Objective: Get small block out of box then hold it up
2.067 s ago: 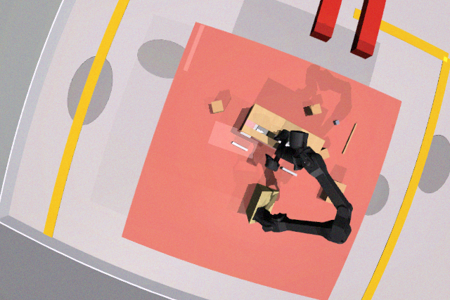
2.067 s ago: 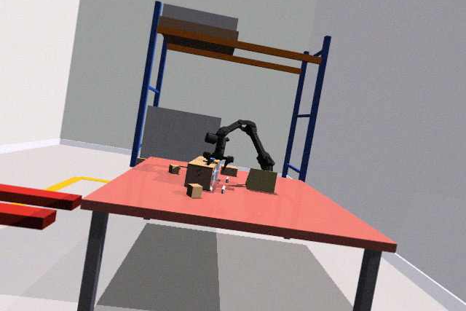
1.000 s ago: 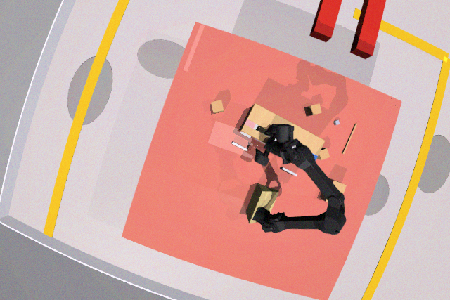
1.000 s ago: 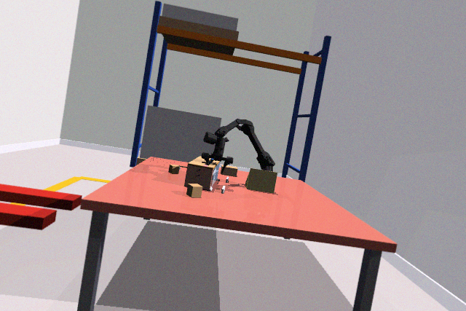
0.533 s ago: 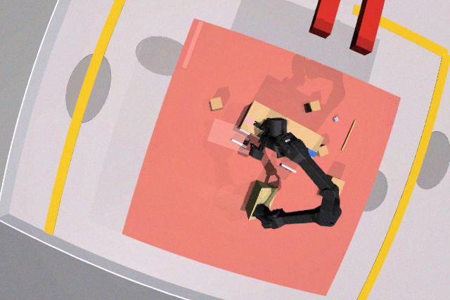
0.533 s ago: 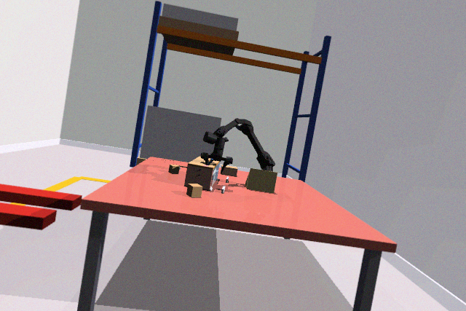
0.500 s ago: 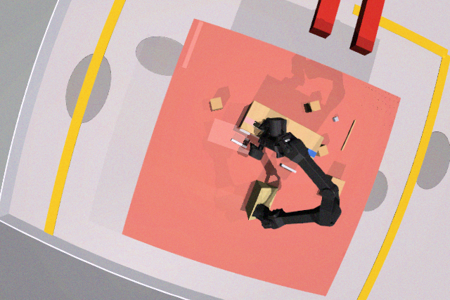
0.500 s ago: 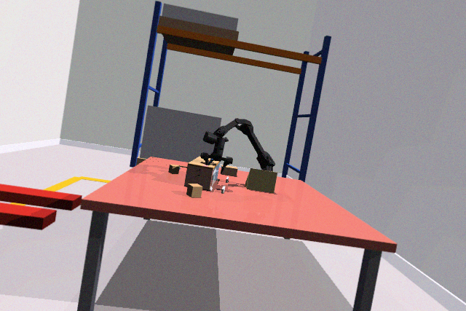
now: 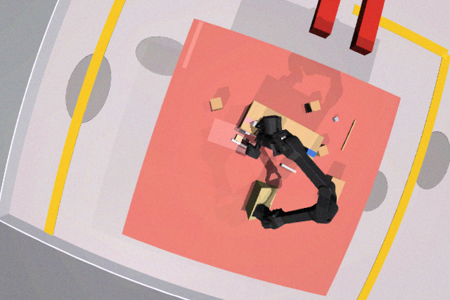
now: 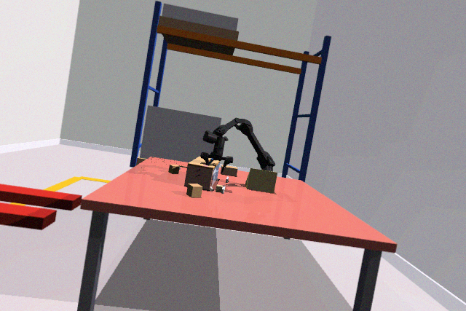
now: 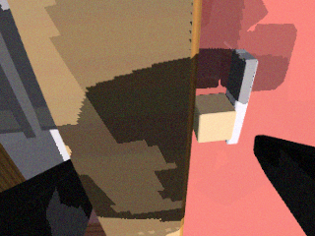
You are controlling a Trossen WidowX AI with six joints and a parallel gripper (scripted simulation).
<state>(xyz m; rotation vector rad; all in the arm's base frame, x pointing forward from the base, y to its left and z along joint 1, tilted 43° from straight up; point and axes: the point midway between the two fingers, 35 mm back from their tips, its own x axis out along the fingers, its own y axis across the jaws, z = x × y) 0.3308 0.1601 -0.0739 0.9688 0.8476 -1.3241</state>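
Note:
The small tan block (image 9: 238, 138) (image 10: 218, 189) (image 11: 217, 119) is on the table just outside the clear front of the wooden box (image 9: 305, 129) (image 10: 198, 177) (image 11: 143, 29), near its left end in the top view. It sits close beside a white strip (image 9: 237, 142) (image 10: 223, 189) (image 11: 239, 125). My gripper (image 9: 254, 138) (image 10: 215, 168) (image 11: 178, 149) is open and empty. It points down, with one finger over the box's top and the other out past its front edge. The block is not between the fingers. The shelf is visible behind the table in the exterior view.
Another white strip (image 9: 287, 168) lies in front of the box. A tan open bin (image 9: 253, 200) (image 10: 261, 180) stands near the arm's base. Loose wooden blocks include one (image 9: 216, 103) (image 10: 194, 190) left of the box and one (image 9: 314, 105) behind it. A thin stick (image 9: 348, 135) lies at right.

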